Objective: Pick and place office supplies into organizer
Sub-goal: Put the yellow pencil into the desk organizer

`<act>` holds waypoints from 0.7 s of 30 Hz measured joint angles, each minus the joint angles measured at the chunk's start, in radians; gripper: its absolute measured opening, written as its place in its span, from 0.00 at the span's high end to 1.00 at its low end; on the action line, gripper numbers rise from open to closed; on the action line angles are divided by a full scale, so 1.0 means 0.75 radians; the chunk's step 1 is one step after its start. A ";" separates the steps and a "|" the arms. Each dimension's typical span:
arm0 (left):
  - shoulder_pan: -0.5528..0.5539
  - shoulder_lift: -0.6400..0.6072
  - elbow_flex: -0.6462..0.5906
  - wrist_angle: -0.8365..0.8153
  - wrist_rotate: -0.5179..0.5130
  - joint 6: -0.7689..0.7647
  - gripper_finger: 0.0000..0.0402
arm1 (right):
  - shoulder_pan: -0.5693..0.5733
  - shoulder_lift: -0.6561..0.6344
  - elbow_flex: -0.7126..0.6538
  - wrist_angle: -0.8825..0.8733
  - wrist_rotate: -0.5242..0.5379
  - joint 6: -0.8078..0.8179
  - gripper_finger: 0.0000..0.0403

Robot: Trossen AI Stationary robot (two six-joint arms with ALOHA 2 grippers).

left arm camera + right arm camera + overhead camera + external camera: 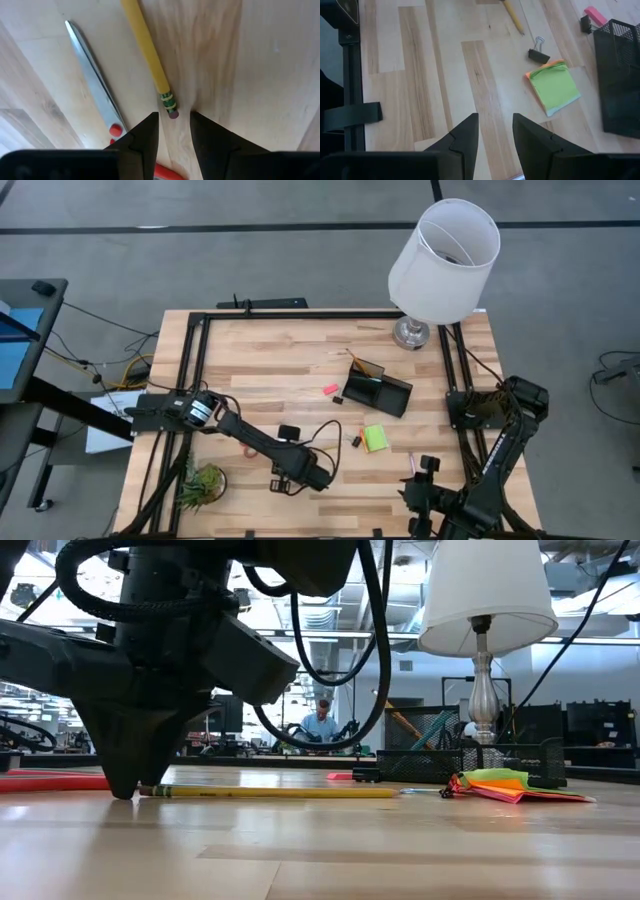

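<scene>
My left gripper (pixel 174 119) is open and low over the table's near middle (pixel 298 477). Its fingertips stand on either side of the eraser end (pixel 173 113) of a yellow pencil (pixel 146 50), which lies flat on the wood (pixel 270 792). The red-handled scissors (pixel 95 85) lie just beside it. The black organizer (pixel 377 391) stands farther back, with the lime green sticky-note pad (pixel 375 438) in front of it and the pink eraser (pixel 331 389) to its left. My right gripper (pixel 495 125) waits open above the near right corner (pixel 420 480).
A white-shaded lamp (pixel 445 255) stands at the far right. A small green plant (pixel 205 480) sits at the near left. A black binder clip (pixel 536 53) lies near the pad. Black frame rails (pixel 200 350) run along the table's edges. A person sits far behind (pixel 322 722).
</scene>
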 joint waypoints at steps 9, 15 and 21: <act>0.012 0.002 -0.002 0.020 0.039 -0.028 0.74 | 0.000 0.000 0.000 0.000 0.000 0.000 0.72; 0.036 0.003 -0.003 0.037 0.066 -0.084 0.84 | 0.000 0.000 0.000 0.000 0.000 0.000 0.72; 0.041 0.005 -0.003 0.044 0.075 -0.089 0.95 | 0.000 0.000 0.000 0.000 0.000 0.000 0.72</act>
